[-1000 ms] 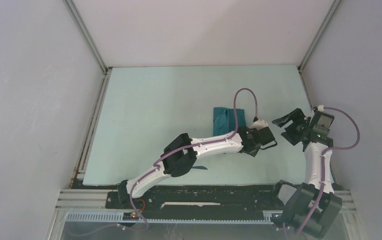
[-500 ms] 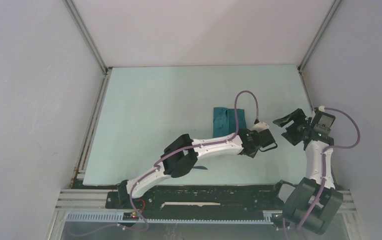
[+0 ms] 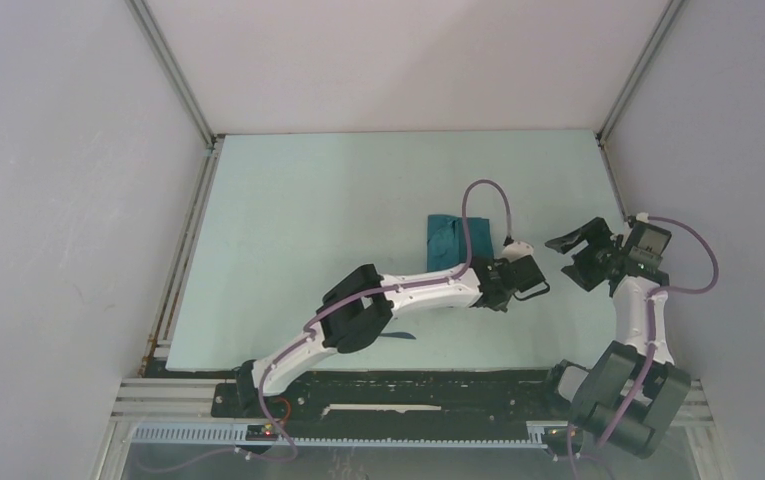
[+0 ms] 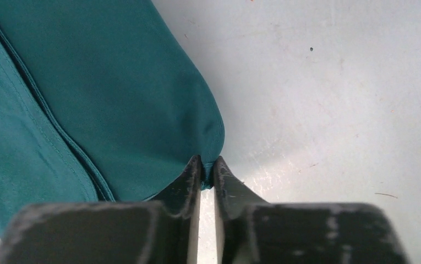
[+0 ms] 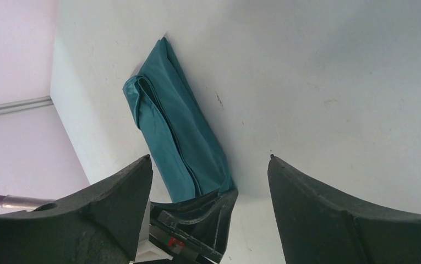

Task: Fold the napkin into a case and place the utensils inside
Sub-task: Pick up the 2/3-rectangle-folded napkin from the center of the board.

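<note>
The napkin [image 3: 446, 238] lies folded into a narrow teal strip right of the table's middle. Its layered edges show in the left wrist view [image 4: 103, 99] and the right wrist view [image 5: 178, 126]. My left gripper [image 3: 493, 275] is at the strip's near right corner. Its fingertips [image 4: 208, 162] are shut on a pinch of the cloth edge. My right gripper [image 3: 573, 260] hovers to the right of the strip, open and holding nothing [image 5: 209, 158]. One dark utensil [image 3: 403, 336] pokes out from under the left arm's elbow. The rest of the utensils are hidden.
The pale table [image 3: 308, 220] is enclosed by white walls with metal rails [image 3: 183, 250] along its left edge. The left arm's purple cable [image 3: 488, 190] loops over the napkin. The left gripper's body [image 5: 197, 220] sits low between my right fingers.
The left jaws have closed from wide open onto the napkin's corner, and the left wrist has barely moved. The right arm has barely moved.
</note>
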Controlling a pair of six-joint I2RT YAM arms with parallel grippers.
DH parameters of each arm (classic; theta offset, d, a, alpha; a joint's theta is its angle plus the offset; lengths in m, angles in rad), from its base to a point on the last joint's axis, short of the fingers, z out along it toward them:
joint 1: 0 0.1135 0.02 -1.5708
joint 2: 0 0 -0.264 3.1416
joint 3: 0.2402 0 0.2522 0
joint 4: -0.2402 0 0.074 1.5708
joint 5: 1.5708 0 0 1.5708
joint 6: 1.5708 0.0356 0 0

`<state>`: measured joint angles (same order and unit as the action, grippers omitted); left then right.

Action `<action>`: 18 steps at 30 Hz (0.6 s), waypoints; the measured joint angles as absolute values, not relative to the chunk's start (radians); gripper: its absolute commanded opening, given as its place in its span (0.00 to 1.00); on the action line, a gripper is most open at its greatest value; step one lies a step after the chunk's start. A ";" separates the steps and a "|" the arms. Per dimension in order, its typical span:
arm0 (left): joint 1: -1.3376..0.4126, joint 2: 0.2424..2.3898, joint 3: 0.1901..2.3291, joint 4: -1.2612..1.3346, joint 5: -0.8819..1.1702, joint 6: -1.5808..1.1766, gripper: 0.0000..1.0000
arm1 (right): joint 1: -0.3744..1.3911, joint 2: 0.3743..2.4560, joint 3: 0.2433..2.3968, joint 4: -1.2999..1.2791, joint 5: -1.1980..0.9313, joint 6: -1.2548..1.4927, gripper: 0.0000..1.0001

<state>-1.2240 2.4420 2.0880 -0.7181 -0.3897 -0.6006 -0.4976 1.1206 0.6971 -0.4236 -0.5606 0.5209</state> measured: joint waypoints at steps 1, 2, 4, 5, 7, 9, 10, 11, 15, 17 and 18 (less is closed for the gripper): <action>-1.221 2.440 2.084 -0.717 -0.386 -0.600 0.04 | -0.496 1.124 0.697 -0.422 -0.561 0.521 0.86; -1.217 2.432 2.073 -0.713 -0.378 -0.598 0.02 | -0.490 1.129 0.697 -0.420 -0.562 0.521 0.88; -1.208 2.414 2.043 -0.691 -0.354 -0.602 0.00 | -0.475 1.141 0.697 -0.416 -0.563 0.521 0.91; -1.203 2.400 2.018 -0.675 -0.337 -0.602 0.00 | -0.463 1.150 0.697 -0.413 -0.566 0.521 0.92; -1.192 2.367 1.961 -0.638 -0.301 -0.604 0.00 | -0.435 1.174 0.697 -0.399 -0.587 0.522 0.92; -1.174 2.312 1.873 -0.596 -0.251 -0.614 0.00 | -0.412 1.218 0.697 -0.374 -0.627 0.527 0.92; -1.166 2.288 1.836 -0.579 -0.229 -0.622 0.00 | -0.405 1.244 0.697 -0.362 -0.646 0.530 0.93; -1.158 2.259 1.793 -0.556 -0.207 -0.630 0.00 | -0.397 1.276 0.697 -0.347 -0.667 0.534 0.94; -1.130 2.161 1.665 -0.484 -0.136 -0.660 0.00 | -0.374 1.374 0.695 -0.301 -0.729 0.561 0.95; -1.120 2.127 1.631 -0.457 -0.113 -0.673 0.00 | -0.349 1.405 0.695 -0.271 -0.754 0.579 0.96; -1.117 2.112 1.619 -0.444 -0.101 -0.677 0.00 | -0.333 1.416 0.695 -0.258 -0.763 0.584 0.96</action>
